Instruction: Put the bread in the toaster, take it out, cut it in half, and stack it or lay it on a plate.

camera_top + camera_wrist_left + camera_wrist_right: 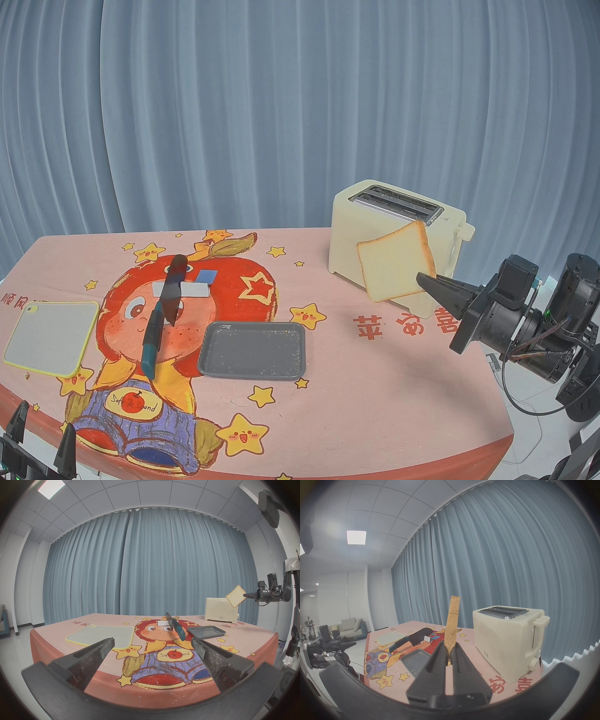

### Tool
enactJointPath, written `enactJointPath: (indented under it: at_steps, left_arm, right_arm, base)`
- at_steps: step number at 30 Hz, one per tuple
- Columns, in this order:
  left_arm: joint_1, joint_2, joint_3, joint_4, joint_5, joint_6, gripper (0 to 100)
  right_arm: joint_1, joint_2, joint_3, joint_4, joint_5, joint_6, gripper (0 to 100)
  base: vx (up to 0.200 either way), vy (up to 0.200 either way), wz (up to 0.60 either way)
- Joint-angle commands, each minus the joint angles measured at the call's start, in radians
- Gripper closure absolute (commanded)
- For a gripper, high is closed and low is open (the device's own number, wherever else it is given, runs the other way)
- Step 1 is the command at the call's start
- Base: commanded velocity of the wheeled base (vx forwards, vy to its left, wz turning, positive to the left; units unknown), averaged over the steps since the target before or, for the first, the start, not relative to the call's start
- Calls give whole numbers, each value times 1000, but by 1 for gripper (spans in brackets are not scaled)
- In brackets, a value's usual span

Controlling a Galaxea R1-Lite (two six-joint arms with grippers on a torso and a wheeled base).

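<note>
My right gripper (428,281) is shut on a corner of a slice of bread (395,261), holding it upright in the air beside the front of the cream toaster (375,234), below its two top slots. In the right wrist view the bread (452,621) stands edge-on between the closed fingers (437,661), with the toaster (506,639) just beside it. A knife (161,312) with a teal handle rests on a white block in the table's middle. A dark grey plate (252,350) lies next to it. My left gripper (153,650) hangs open off the table's near left corner.
A white cutting board with a yellow rim (50,337) lies at the table's left side. The table carries a pink cartoon cloth (375,400). A blue curtain hangs behind. The toaster's lever (465,231) sticks out toward the right.
</note>
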Motion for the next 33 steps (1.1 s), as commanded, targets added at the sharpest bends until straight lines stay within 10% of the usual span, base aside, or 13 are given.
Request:
enactJointPath:
  at_steps: [1,23,33]
  left_arm:
    - [1,2,18,0,0,0,0]
    - [1,2,18,0,0,0,0]
    - [1,2,18,0,0,0,0]
  right_arm:
    - [0,0,1,-2,0,0,100]
    - [-36,-7,27,-9,17,-4,100]
    - [-79,-71,7,3,96,-64,100]
  base:
    - [0,0,0]
    - [0,0,0]
    - [0,0,0]
